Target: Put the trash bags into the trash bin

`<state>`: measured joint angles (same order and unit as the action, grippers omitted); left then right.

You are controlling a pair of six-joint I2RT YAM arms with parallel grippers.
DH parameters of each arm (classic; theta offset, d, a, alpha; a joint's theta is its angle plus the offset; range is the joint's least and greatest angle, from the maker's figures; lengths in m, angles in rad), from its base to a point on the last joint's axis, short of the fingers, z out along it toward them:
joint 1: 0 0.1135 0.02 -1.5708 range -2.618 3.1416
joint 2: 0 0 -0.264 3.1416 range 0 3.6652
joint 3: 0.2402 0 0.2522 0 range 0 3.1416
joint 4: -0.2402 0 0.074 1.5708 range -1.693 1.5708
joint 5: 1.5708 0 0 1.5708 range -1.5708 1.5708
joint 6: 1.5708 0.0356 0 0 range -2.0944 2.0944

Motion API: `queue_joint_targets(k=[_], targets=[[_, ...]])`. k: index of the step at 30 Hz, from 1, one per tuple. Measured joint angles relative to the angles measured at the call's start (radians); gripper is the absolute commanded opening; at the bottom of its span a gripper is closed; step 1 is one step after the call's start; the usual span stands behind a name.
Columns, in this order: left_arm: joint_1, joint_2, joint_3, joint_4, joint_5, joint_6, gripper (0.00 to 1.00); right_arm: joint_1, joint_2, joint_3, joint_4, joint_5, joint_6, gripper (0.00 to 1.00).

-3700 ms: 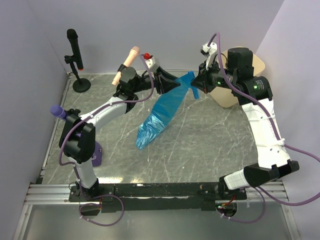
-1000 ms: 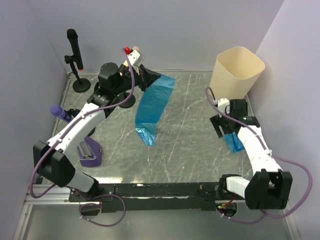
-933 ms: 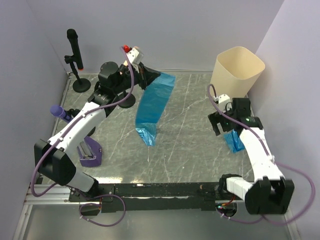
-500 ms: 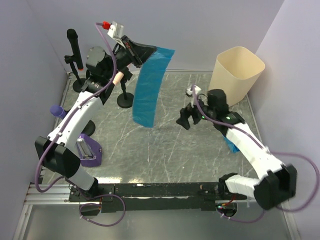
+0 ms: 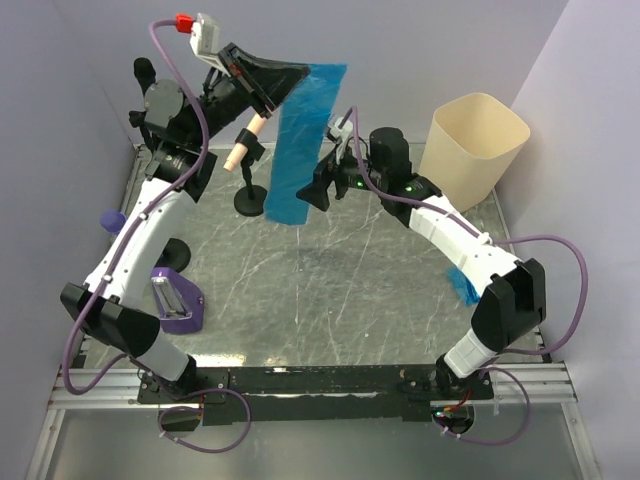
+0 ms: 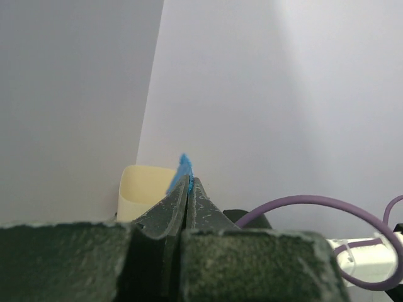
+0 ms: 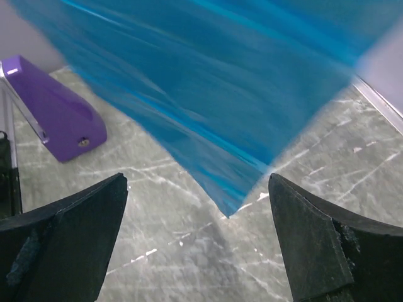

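A long blue trash bag [image 5: 295, 150] hangs in the air from its top corner, which my left gripper [image 5: 298, 76] is shut on. The left wrist view shows the shut fingers [image 6: 200, 200] with a blue sliver of the bag [image 6: 184, 166] between them. My right gripper [image 5: 312, 190] is open beside the bag's lower end. In the right wrist view the bag [image 7: 208, 82] fills the top, and its lowest corner hangs between the spread fingers [image 7: 75, 233] without touching them. A second blue trash bag [image 5: 464, 285] lies on the table, partly under the right arm. The cream trash bin [image 5: 478, 140] stands at the back right.
A cream microphone on a black stand [image 5: 243, 157] is just left of the hanging bag. A black microphone [image 5: 143, 72] and a purple one [image 5: 112, 219] stand along the left side. A purple stapler-like tool [image 5: 176, 305] lies front left, also in the right wrist view [image 7: 50, 119].
The left arm has lifted the bag clear of the table. The right arm has swung left from the bag near the bin to the hanging bag's lower end, jaws open.
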<state>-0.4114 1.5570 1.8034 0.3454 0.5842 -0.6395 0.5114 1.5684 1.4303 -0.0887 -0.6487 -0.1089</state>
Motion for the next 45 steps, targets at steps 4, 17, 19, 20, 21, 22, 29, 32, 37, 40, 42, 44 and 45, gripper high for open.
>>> queue_joint_targets(k=[4, 17, 19, 20, 21, 22, 29, 32, 37, 40, 42, 44, 45], targets=[[0.000, -0.008, 0.050, -0.016, -0.001, 0.018, 0.01, 0.000, 0.022, 0.011, 0.014, -0.016, 0.016, 0.99], [0.040, -0.013, 0.198, -0.032, 0.007, 0.054, 0.01, 0.000, 0.026, 0.004, 0.031, -0.147, 0.060, 0.41], [0.049, -0.013, 0.198, -0.033, 0.006, 0.065, 0.01, -0.001, 0.026, 0.004, 0.030, -0.180, 0.069, 0.01], [0.052, -0.010, 0.198, -0.033, 0.005, 0.075, 0.01, -0.001, 0.026, 0.004, 0.030, -0.197, 0.069, 0.00], [0.056, -0.008, 0.194, -0.030, 0.001, 0.088, 0.01, -0.002, 0.026, 0.004, 0.029, -0.218, 0.072, 0.00], [0.058, -0.006, 0.187, -0.028, -0.002, 0.104, 0.01, -0.002, 0.025, 0.003, 0.024, -0.237, 0.079, 0.00], [0.060, 0.131, 0.119, 0.040, -0.093, 0.296, 0.62, -0.025, -0.102, -0.159, -0.002, -0.330, 0.125, 0.00], [0.060, 0.273, 0.132, 0.009, -0.111, 0.343, 0.76, -0.075, -0.167, -0.233, 0.002, -0.378, 0.210, 0.00], [0.058, 0.318, -0.067, -0.128, -0.173, 0.436, 0.81, -0.179, -0.194, -0.317, 0.090, -0.517, 0.460, 0.00], [0.056, 0.210, -0.221, -0.193, -0.237, 0.544, 0.85, -0.220, -0.192, -0.344, 0.064, -0.549, 0.549, 0.00], [0.057, 0.050, -0.364, -0.222, -0.249, 0.635, 0.86, -0.245, -0.190, -0.352, 0.053, -0.558, 0.602, 0.00], [0.057, -0.147, -0.499, -0.238, -0.250, 0.722, 0.86, -0.265, -0.190, -0.357, 0.064, -0.570, 0.655, 0.00], [0.056, -0.246, -0.553, -0.242, -0.248, 0.765, 0.86, -0.274, -0.188, -0.357, 0.068, -0.572, 0.668, 0.00]])
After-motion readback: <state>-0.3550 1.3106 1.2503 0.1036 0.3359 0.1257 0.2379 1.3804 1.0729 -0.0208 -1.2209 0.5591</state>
